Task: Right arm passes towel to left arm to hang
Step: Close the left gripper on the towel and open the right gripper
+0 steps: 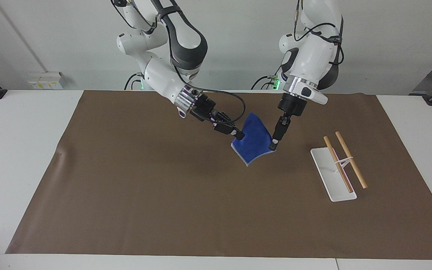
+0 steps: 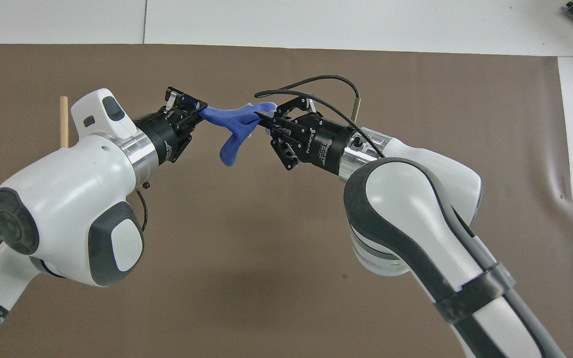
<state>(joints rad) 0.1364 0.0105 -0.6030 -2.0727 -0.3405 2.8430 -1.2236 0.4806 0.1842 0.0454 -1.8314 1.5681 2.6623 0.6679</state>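
The blue towel (image 1: 255,144) hangs in the air over the middle of the brown mat, between both grippers. My right gripper (image 1: 239,135) is shut on the towel's corner toward the right arm's end. My left gripper (image 1: 273,144) is partly open at the towel's edge toward the left arm's end. In the overhead view the towel (image 2: 231,130) spans from the left gripper (image 2: 198,108) to the right gripper (image 2: 262,117), and a fold droops between them.
A white rack base (image 1: 332,176) carrying two wooden dowels (image 1: 346,159) stands on the brown mat (image 1: 163,187) toward the left arm's end. In the overhead view the left arm hides most of it; one dowel (image 2: 63,122) shows.
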